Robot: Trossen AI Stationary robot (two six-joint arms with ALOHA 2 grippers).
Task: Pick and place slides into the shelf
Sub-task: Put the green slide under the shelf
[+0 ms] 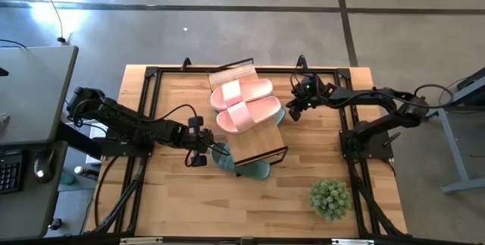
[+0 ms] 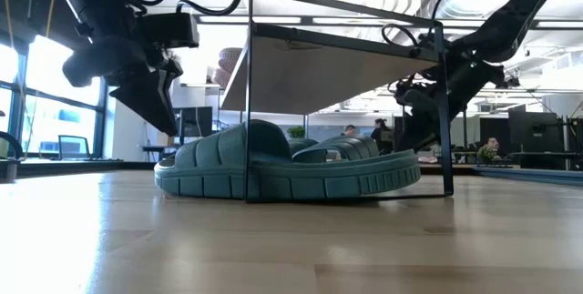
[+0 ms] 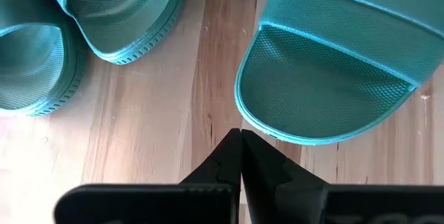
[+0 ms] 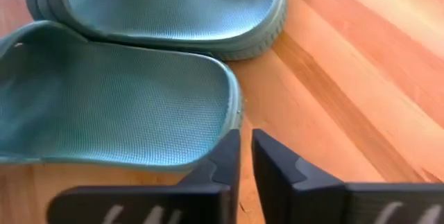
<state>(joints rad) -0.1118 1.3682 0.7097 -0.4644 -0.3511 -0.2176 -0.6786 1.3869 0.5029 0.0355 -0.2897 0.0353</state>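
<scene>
The shelf (image 1: 261,137) stands mid-table, its plank top carrying two pale pink slides (image 1: 242,102) side by side. Sage-green slides (image 2: 282,174) lie on the table under it, and one (image 1: 225,158) pokes out at its near-left corner. My left gripper (image 1: 210,153) is shut, its tips (image 3: 241,135) at the rim of a green slide's end (image 3: 277,130). My right gripper (image 1: 292,109) hangs at the shelf's right side. Its fingers (image 4: 246,144) are shut but for a thin slit, beside another green slide's sole edge (image 4: 232,116). My left gripper points steeply down from the table's left at the rim of the green slide's rounded end (image 3: 258,128); I cannot tell whether the shut tips touch it. My right gripper has one finger (image 4: 225,156) against or just short of the green slide's sole rim; I cannot tell which.
A small potted plant (image 1: 330,197) stands near the table's near-right corner. The shelf's thin black legs (image 2: 248,103) rise around the green slides. Bare wood lies along the near edge and at the far left of the table. A desk with a keyboard sits beyond the left edge.
</scene>
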